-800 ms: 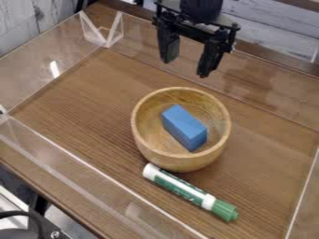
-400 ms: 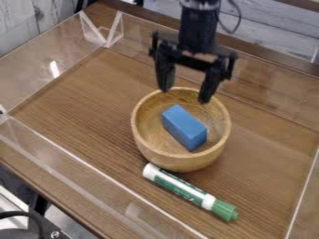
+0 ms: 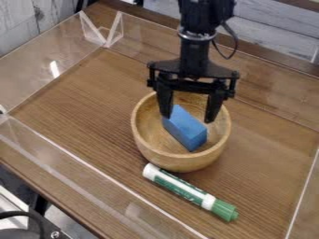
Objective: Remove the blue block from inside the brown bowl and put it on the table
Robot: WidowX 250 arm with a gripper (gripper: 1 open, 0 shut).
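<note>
The claw [image 3: 189, 105] hangs spread wide over the bowl [image 3: 159, 152], its fingers either side of the block's [image 3: 186, 128] far end. The block lies inside the bowl. A marker [image 3: 188, 192] lies on the table [image 3: 88, 93] just in front of the bowl.

The blue block [image 3: 186, 128] lies in the brown bowl [image 3: 156, 147]; a marker [image 3: 188, 192] lies before it.
</note>
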